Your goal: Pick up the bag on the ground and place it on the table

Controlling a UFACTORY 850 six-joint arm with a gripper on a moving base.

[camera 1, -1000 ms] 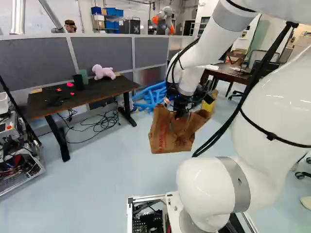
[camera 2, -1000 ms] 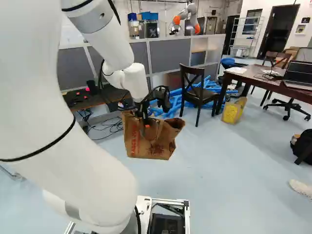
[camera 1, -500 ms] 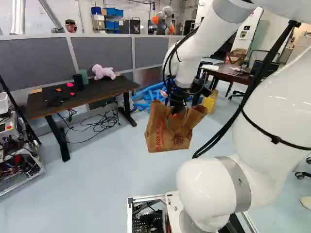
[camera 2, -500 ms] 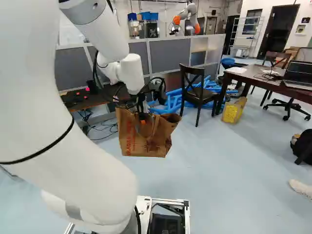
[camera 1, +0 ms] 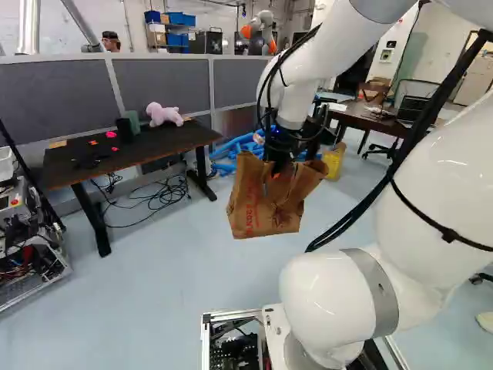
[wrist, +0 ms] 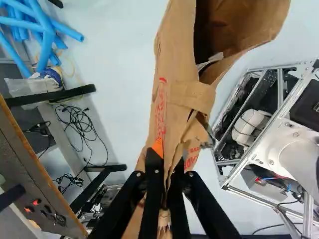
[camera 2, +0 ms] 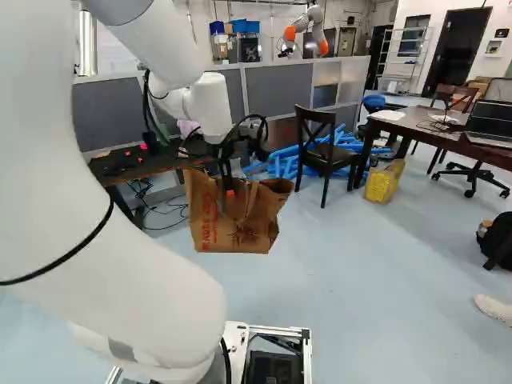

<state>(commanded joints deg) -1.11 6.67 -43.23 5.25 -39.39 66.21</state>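
My gripper (camera 2: 230, 190) hangs over the floor near the middle of the right base view, with the brown paper bag (camera 2: 244, 220) under it. In the left base view the bag (camera 1: 258, 208) hangs clear of the floor, slightly tilted, right of the dark table (camera 1: 123, 159). Seen from the wrist, the gripper (wrist: 167, 174) is shut on the bag's folded paper near its rim; the bag (wrist: 172, 94) stretches out ahead with its mouth gaping. A pink plush toy (camera 1: 164, 115) and dark items stand on the table.
Cables (camera 1: 158, 194) lie under the table. Blue tubes (camera 2: 292, 164) and a dark chair (camera 2: 324, 152) stand behind the bag. A brown desk (camera 2: 432, 132) and yellow box (camera 2: 384, 182) are farther right. Another robot (camera 2: 308, 32) stands beyond the partition.
The arm has swung a little toward the dark table and risen slightly, carrying the bag with it. The base has not moved.
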